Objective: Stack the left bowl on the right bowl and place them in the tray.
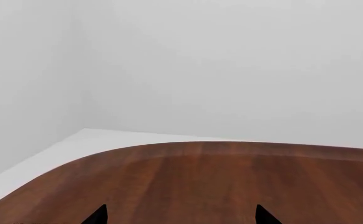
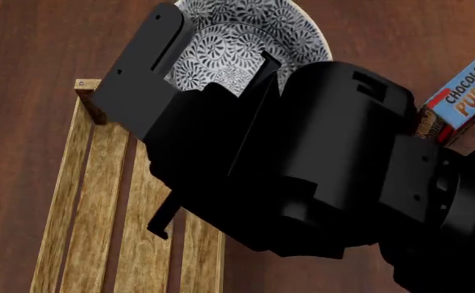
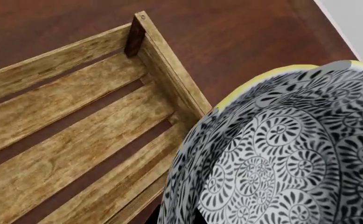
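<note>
carrying the patterned bowl (image 3: 281, 154) in the right gripper (image 2: 258, 73) beside the tray (image 2: 99, 207); stacking unclear, placing left; left gripper (image 1: 181, 215) wide, empty.

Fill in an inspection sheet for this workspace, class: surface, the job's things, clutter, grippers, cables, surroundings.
Surface: dark wooden table with a rounded corner.
Job's things: black-and-white patterned bowl with a yellow rim seen in the right wrist view, close to the corner of the wooden slat tray; whether a second bowl is nested under it cannot be told.
Clutter: blue chocolate pudding box beside the tray's far end.
Grippers: right gripper holding the patterned bowl by its rim; left gripper open, over bare table.
Cables: nothing seen.
Surroundings: plain white walls, pale floor.
</note>
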Available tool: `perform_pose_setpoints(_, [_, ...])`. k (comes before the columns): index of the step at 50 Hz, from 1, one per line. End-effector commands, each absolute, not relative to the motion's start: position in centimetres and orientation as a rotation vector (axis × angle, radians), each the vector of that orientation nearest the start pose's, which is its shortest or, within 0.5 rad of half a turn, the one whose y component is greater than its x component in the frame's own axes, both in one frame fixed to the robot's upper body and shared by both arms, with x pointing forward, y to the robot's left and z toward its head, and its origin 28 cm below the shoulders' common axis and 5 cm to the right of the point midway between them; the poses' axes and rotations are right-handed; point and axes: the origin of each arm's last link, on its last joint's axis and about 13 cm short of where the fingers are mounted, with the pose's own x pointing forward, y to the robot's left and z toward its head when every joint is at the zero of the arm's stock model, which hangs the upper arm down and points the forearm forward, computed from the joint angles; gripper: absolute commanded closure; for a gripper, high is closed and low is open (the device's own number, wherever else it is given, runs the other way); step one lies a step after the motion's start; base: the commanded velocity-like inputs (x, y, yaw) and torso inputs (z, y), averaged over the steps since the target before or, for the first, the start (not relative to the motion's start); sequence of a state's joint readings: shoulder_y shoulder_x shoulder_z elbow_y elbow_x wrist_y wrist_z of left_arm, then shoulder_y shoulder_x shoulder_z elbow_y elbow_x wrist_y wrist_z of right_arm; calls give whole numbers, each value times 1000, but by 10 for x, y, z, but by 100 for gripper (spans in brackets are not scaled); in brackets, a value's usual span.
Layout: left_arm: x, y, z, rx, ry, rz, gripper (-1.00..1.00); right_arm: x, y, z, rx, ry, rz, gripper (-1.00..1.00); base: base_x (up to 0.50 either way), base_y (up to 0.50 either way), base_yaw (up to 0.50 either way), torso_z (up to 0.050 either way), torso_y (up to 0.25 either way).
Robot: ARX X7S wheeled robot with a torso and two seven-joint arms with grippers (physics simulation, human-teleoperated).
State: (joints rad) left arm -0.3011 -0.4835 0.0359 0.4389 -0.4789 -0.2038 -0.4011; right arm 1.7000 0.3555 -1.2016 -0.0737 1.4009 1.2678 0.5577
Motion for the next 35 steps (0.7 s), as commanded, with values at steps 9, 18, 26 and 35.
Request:
perform_pose_setpoints(9, [249, 278, 174, -50, -471, 201, -100, 285, -8, 300, -916, 271, 521, 100, 0, 0, 0, 0, 1])
perform_pose_setpoints(18, [249, 279, 174, -54, -471, 206, -100, 282, 4, 293, -939, 271, 554, 100, 0, 0, 0, 0, 1])
perform_pose_setpoints(26, [250, 280, 173, -54, -470, 213, -100, 284, 9, 287, -951, 277, 592, 100, 0, 0, 0, 1, 0])
perform_pose_setpoints(35, [250, 284, 174, -60, -470, 229, -100, 287, 18, 279, -961, 285, 634, 100, 0, 0, 0, 0, 1])
